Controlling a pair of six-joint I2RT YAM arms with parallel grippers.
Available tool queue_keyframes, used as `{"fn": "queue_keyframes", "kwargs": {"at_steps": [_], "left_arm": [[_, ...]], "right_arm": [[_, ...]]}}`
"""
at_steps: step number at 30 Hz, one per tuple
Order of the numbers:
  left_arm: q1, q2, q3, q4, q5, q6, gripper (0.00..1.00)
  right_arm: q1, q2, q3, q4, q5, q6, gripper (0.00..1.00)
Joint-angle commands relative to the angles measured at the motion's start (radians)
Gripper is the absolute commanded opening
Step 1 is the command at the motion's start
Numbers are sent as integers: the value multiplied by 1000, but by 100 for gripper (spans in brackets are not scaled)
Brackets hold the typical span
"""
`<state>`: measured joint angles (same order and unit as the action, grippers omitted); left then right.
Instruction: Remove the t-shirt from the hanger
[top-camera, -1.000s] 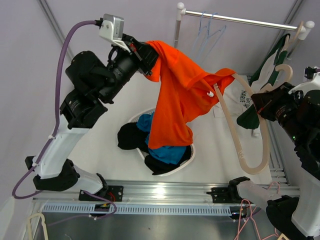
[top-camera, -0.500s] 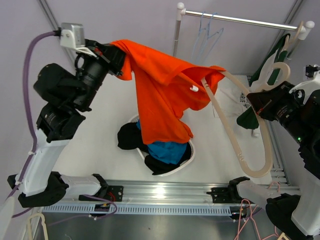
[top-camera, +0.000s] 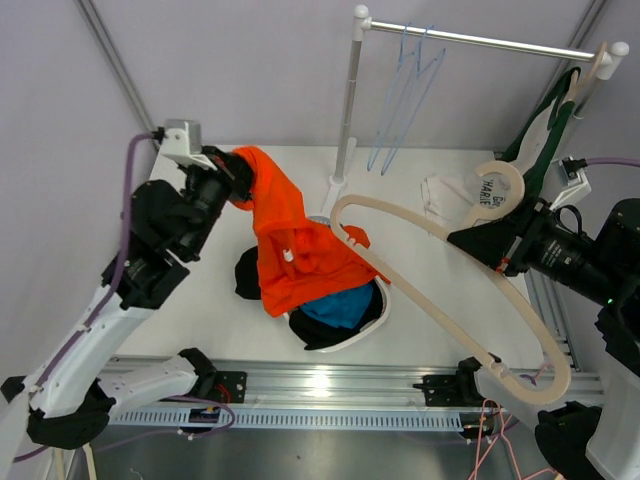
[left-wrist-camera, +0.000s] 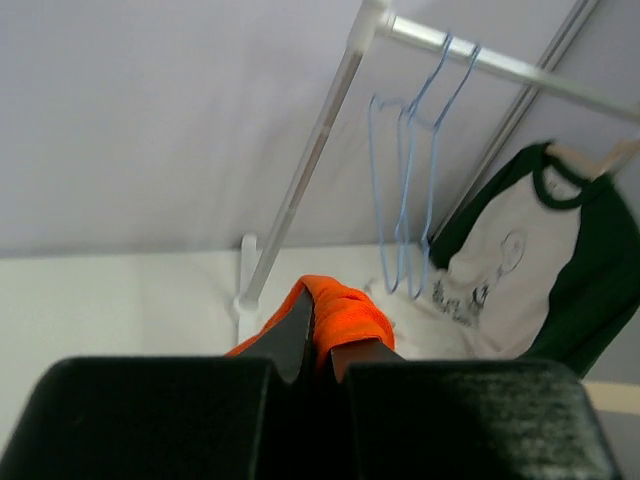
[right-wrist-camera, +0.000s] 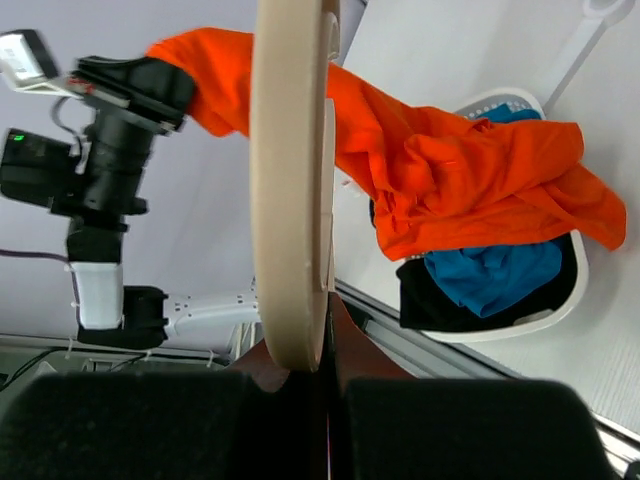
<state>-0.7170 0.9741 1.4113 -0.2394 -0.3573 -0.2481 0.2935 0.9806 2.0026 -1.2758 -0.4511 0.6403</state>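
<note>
Left pincer (top-camera: 238, 170) clenched on the shirt (top-camera: 300, 255), which drapes over the basket (right-wrist-camera: 505, 98). Right pincer (right-wrist-camera: 322, 345) grips the hanger (right-wrist-camera: 285, 180), apparently clear. Next: release the shirt.

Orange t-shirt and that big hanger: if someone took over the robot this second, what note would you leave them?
Left gripper: shut on a bunched edge of the orange t-shirt, held up at the left.
Right gripper: shut on the beige hanger, held in the air at the right.
Shirt: hangs from the left gripper, with its lower part draped over the white basket of clothes.
Done: the shirt looks clear of the hanger.
Left: probably release the shirt and put the hanger down.
</note>
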Motion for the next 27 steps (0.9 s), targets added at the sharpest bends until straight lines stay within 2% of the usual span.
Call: {"fn": "queue_keyframes", "kwargs": {"at_steps": [1,3,7,8,9,11,12,14,16,18,20,22,23,24,25,27], "left_arm": [[11,-35,-127,67,-5,-89,1],[11,-55,-240,68,-3,-150,1],[-19,-135,-452,84,49,-272,1],[-41,-178,-492,125,53,-296,1],[-105,-199,-617,147,41,-306,1],[-180,-230,-729,217,14,-324,1],[-241,-224,-788,232,-5,-341,1],[-275,-178,-849,285,18,-373,1],[-294,-66,-891,368,76,-376,1],[-292,27,-893,434,87,-379,1],[-282,197,-842,469,110,-361,1],[-216,385,-762,483,170,-391,1],[-187,447,-738,479,273,-408,0],[-139,503,-685,468,315,-427,1],[-125,597,-657,419,345,-450,1],[-122,656,-582,373,371,-456,1]], "right_arm": [[1,1,42,-51,-37,-4,0],[4,21,113,-107,29,-22,0],[7,23,140,-91,213,-33,0],[7,21,133,-79,292,-39,0],[7,18,102,-41,322,-45,0],[7,29,78,4,403,-63,0],[6,35,55,19,420,-70,0],[6,64,42,53,448,-85,0],[6,82,36,73,506,-93,0],[6,92,25,114,535,-112,0],[6,95,16,157,589,-129,0],[6,102,22,180,639,-151,0],[4,115,25,200,653,-159,0],[6,121,30,210,664,-180,0],[6,130,35,223,675,-192,0],[6,154,36,262,716,-218,0]]}}
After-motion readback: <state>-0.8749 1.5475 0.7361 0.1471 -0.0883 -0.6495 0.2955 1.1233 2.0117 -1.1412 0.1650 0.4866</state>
